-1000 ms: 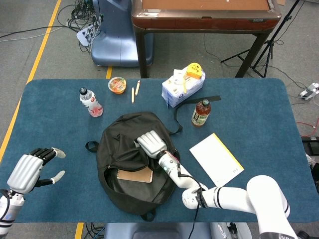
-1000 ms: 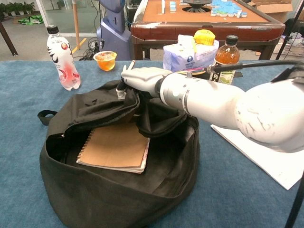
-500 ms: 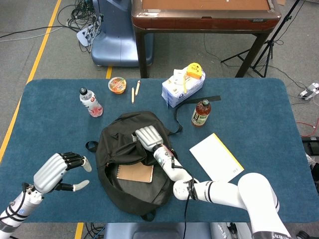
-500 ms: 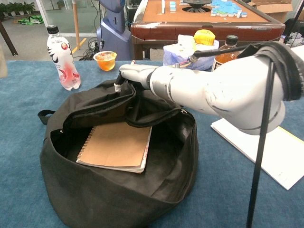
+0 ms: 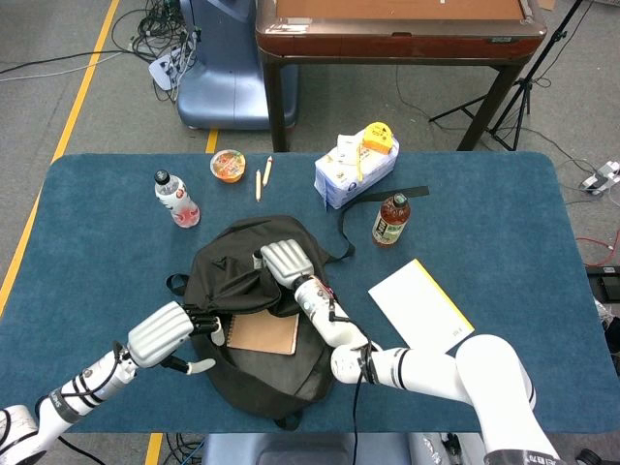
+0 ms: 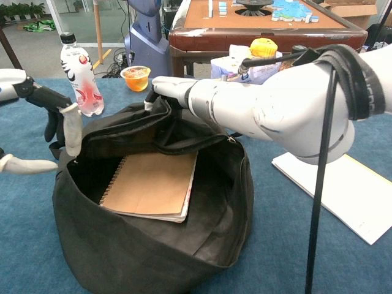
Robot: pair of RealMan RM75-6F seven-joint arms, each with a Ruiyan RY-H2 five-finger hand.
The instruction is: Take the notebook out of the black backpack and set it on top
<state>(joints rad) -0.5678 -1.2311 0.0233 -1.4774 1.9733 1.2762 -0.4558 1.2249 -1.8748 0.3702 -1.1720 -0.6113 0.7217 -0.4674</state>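
1 notebook point(image 6: 150, 184) inside open black backpack point(image 6: 153, 257) | right hand point(image 5: 282, 263) holds flap

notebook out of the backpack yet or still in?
Still in. The brown notebook lies flat inside the open black backpack; the right hand holds the flap up, and the left hand is at the opening, not touching the notebook.
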